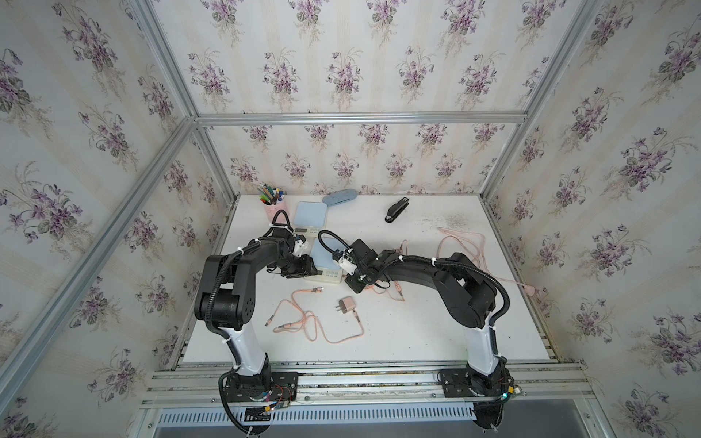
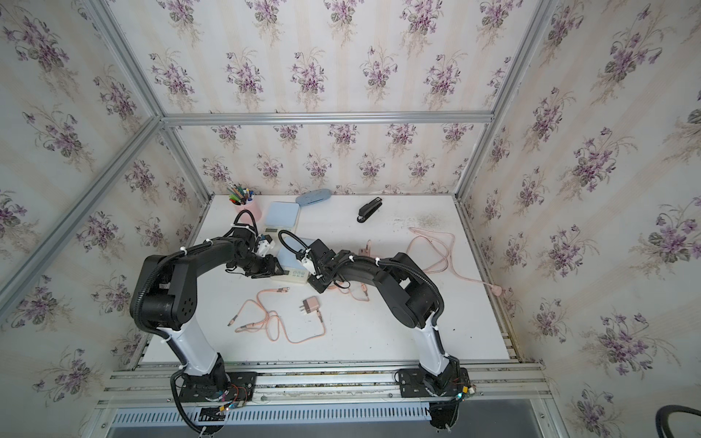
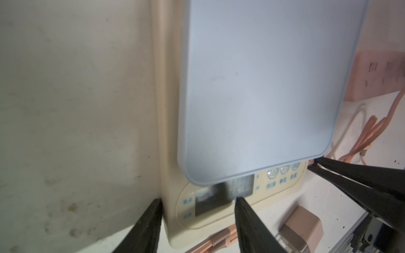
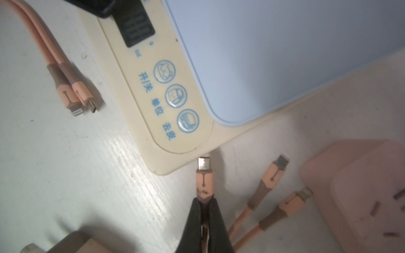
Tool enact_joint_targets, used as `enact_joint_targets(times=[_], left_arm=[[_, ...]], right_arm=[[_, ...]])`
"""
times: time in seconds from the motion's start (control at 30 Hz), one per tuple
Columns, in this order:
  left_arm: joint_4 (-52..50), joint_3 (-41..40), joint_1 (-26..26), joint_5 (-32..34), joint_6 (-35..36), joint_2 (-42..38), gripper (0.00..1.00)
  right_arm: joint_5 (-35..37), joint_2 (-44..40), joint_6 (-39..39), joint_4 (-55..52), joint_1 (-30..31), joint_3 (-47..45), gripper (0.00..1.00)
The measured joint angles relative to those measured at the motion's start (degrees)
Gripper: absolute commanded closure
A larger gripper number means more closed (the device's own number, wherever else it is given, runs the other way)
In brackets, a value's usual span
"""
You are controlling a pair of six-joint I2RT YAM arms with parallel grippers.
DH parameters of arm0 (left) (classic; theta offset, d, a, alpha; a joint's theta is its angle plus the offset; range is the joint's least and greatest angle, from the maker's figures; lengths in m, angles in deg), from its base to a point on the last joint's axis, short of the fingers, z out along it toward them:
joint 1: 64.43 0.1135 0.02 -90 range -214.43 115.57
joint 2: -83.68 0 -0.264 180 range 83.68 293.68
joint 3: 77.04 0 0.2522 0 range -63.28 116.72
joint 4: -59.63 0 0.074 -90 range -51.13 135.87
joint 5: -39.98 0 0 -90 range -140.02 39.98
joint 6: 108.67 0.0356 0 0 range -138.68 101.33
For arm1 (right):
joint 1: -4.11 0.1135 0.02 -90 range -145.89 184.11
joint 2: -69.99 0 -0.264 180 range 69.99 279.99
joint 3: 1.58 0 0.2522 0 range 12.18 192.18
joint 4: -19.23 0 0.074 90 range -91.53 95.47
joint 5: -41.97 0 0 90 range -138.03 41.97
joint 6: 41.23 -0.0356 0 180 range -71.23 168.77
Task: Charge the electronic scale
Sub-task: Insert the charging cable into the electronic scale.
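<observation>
Right wrist view: right gripper (image 4: pixel 205 200) pinches the pink plug (image 4: pixel 204 175), its metal tip just beyond the fingertips, nearly touching the scale (image 4: pixel 153 114) edge; left gripper (image 3: pixel 198 200) stands spread astride the scale's corner. No port is visible; a misaligned push could twist the plug or slide the scale.

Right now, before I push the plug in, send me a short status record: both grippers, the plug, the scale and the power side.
left gripper: jaws apart, straddling the display corner of the scale; firm grip unclear
right gripper: shut on the USB-C plug
plug tip: at the scale's side edge, not visibly inserted; port hidden
spare plugs: two, loose beside the held one
power strip: pink, on the table near the scale
wall adapter: loose on the table, prongs bare
</observation>
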Motion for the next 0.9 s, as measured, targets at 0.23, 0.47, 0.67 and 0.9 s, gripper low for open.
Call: enact_joint_targets(times=[0.23, 0.47, 0.67, 0.9], left_arm=[[-0.15, 0.15, 0.0, 0.02, 0.04, 0.11, 0.44], [-0.24, 0.2, 0.0, 0.07, 0.04, 0.11, 0.44], [-0.24, 0.2, -0.07, 0.13, 0.07, 0.11, 0.44], [-0.31, 0.2, -0.09, 0.13, 0.09, 0.11, 0.44]], right_arm=[[0.24, -0.57, 0.31, 0.52, 0.17, -0.76, 1.0], [0.66, -1.75, -0.57, 1.6, -0.07, -1.53, 1.0], [0.5, -1.7, -0.57, 1.88, -0.11, -1.53, 1.0], [0.39, -0.96, -0.59, 1.81, -0.11, -1.27, 1.0]])
